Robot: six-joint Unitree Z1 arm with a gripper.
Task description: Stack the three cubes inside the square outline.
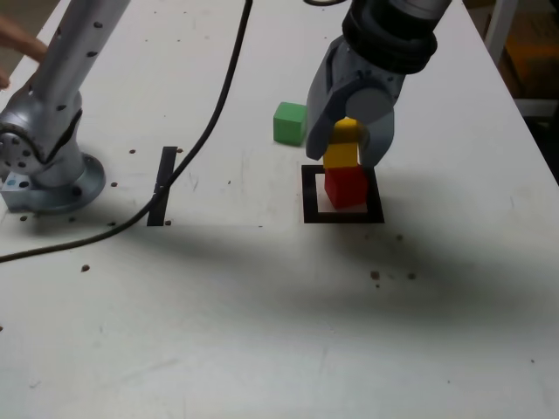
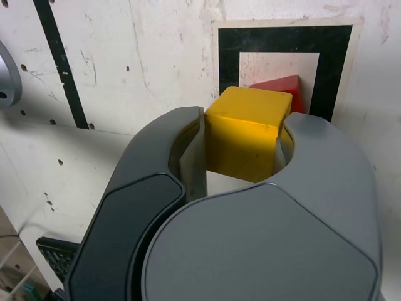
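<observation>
The yellow cube (image 1: 343,148) sits between the jaws of my gripper (image 1: 347,144), which is shut on it. It is held above the red cube (image 1: 346,186), which stands inside the square outline (image 1: 310,196). The green cube (image 1: 289,123) lies on the table just outside the outline, behind it and toward the exterior view's left. In the wrist view the yellow cube (image 2: 244,132) fills the gap between the jaws. Past it, only a corner of the red cube (image 2: 285,88) shows, over the white centre of the outline (image 2: 229,56).
The arm's base (image 1: 48,166) is bolted at the exterior view's left, with a black cable (image 1: 210,122) trailing across the table. A thin black tape strip (image 1: 162,188) lies near it. A person's hand (image 1: 17,44) shows at the far left edge.
</observation>
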